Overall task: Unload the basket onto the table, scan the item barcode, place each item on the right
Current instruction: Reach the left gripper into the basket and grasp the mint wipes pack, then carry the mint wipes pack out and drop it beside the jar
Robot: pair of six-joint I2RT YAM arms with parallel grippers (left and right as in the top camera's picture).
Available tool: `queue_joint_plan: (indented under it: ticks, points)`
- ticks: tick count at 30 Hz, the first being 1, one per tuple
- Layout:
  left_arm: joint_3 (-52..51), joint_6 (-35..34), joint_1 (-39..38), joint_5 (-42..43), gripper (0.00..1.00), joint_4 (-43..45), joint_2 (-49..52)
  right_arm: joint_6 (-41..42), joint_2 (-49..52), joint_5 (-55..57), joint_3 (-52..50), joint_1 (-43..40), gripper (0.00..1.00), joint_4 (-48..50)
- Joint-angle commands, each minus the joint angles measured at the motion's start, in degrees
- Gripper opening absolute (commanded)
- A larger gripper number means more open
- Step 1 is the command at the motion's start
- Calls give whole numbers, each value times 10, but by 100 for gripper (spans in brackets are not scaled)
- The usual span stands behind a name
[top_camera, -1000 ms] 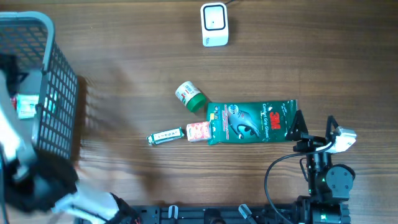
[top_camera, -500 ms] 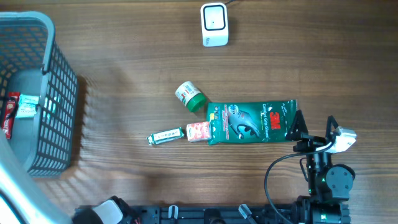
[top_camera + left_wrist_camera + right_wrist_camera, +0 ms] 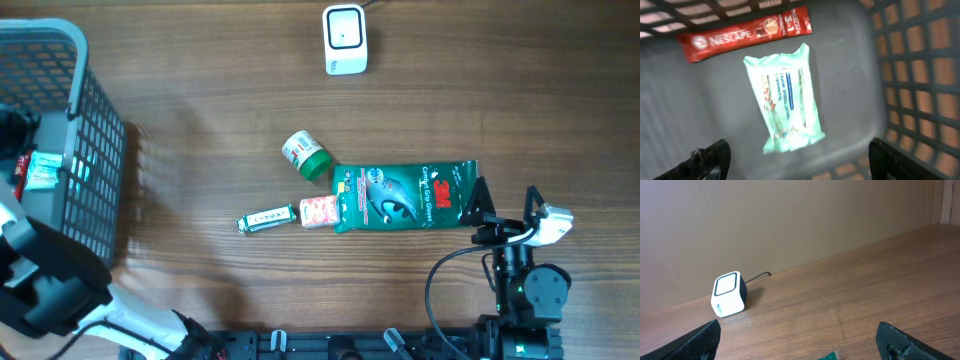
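While the left gripper (image 3: 799, 162) hangs inside the basket (image 3: 100, 170) at the left of the table (image 3: 220, 100), we see its fingers spread wide with nothing between them. Below it on the basket floor lie a mint tissue pack (image 3: 785, 97) and, just beside it, a red sachet (image 3: 747, 32), both clear of the fingers.

Four items lie near the middle of the table: a green-capped bottle (image 3: 306, 154), a small pink pack (image 3: 317, 211), a thin tube (image 3: 265, 218) and a green glove pack (image 3: 405, 196). The scanner (image 3: 345, 39) stands on the far side, well apart from them.

The right gripper (image 3: 503, 208) rests at the right, released and empty. The glove pack lies just beside it, to its left. Its long axis runs left to right, so one short end points at the open fingers. We judge the mint tissue pack the likeliest next item and the left arm much the nearer, since the right is well apart across the table. A grasp from there would meet the pack from above. We cannot tell where its barcode is.
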Motion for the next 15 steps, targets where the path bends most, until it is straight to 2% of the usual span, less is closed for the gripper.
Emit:
queue_joint_plan:
  ticks: [1, 12, 13, 14, 15]
  points:
    - [-73, 19, 3, 11, 80, 54, 28, -6, -3, 4, -1, 2, 100, 3]
    - [-221, 19, 6, 16, 80, 190, 32, -6, -3, 4, -1, 2, 100, 3]
    - [-233, 19, 6, 16, 71, 204, 32, -6, -3, 4, -1, 2, 100, 3]
    - [-246, 18, 6, 16, 43, 219, 32, -6, -3, 4, -1, 2, 100, 3]
    - [-254, 18, 6, 16, 33, 227, 32, -6, -3, 4, -1, 2, 100, 3]
